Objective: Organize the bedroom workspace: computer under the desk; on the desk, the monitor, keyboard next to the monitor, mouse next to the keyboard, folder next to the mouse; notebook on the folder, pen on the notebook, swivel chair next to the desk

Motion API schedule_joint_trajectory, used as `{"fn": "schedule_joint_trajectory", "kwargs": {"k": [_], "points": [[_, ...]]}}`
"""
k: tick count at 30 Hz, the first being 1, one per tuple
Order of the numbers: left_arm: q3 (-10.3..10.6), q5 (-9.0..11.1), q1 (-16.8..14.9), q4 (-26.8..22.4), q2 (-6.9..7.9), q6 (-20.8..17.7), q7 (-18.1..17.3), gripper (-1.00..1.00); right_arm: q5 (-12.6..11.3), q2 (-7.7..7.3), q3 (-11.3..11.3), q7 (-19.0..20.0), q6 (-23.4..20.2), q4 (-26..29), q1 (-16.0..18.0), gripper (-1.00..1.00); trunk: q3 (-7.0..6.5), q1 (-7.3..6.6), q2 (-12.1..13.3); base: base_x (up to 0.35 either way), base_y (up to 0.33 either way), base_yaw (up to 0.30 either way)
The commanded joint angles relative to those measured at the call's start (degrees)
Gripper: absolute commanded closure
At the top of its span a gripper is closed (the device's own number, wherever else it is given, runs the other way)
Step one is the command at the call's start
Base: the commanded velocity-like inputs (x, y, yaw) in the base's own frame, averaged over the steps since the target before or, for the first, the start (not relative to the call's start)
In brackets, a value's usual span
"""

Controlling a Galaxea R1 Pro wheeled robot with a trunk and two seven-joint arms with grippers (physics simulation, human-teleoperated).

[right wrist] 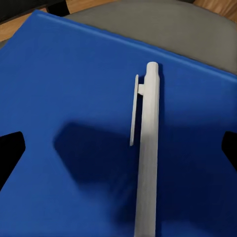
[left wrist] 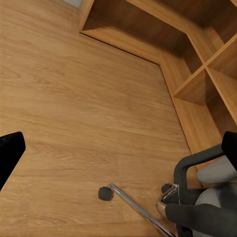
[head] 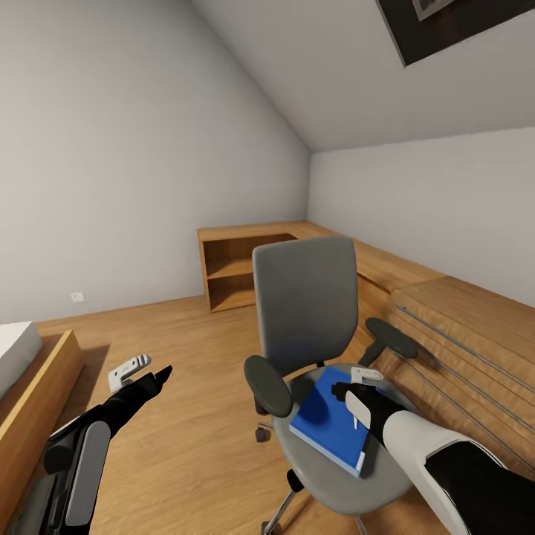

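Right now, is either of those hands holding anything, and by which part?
Nothing is held. The right end effector hangs open over the pen lying on the folder; the left end effector is open too.

Partly out of sight
The right gripper (head: 362, 396) covers part of the folder (head: 324, 416); the pen (right wrist: 146, 153) runs off the wrist picture's edge; the chair (head: 312, 327) base is cut off below.

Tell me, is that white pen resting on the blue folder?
Touching. In the right wrist view the pen lies flat on the folder, with no gap showing along its length.
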State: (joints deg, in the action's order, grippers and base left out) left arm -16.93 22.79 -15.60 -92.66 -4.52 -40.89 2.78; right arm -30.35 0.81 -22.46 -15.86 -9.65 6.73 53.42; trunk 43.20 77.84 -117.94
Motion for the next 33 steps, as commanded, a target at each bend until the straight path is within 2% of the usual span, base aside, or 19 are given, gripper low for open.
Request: {"fn": "schedule_joint_trajectory", "kwargs": {"k": [1, 6, 24, 29, 33], "points": [[-0.1, 0.6, 0.0, -0.1, -0.05, -0.3, 0.3, -1.00, -0.3, -0.02, -0.5, -0.3, -0.4, 0.1, 0.0, -1.00, 0.06, -0.01, 0.0, 0.000, 0.000, 0.000], [0.0, 0.6, 0.0, -0.1, -0.05, -0.3, 0.3, -1.00, -0.3, -0.02, -0.5, -0.3, -0.4, 0.1, 0.0, -1.00, 0.78, 0.87, -1.6, 0.000, 0.000, 0.000], [-0.1, 0.6, 0.0, -0.1, -0.05, -0.3, 0.3, -1.00, -0.2, -0.02, -0.5, -0.4, -0.4, 0.1, 0.0, -1.00, 0.78, 0.87, -1.6, 0.000, 0.000, 0.000], [0.0, 0.6, 0.0, -0.1, -0.05, -0.3, 0.3, -1.00, -0.3, -0.02, -0.5, -0.4, -0.5, 0.1, 0.0, -1.00, 1.68, 1.97, -3.6, 0.000, 0.000, 0.000], [-0.1, 0.6, 0.0, -0.1, -0.05, -0.3, 0.3, -1.00, -0.2, -0.02, -0.5, -0.4, -0.5, 0.1, 0.0, -1.00, 1.68, 1.97, -3.6, 0.000, 0.000, 0.000]]}}
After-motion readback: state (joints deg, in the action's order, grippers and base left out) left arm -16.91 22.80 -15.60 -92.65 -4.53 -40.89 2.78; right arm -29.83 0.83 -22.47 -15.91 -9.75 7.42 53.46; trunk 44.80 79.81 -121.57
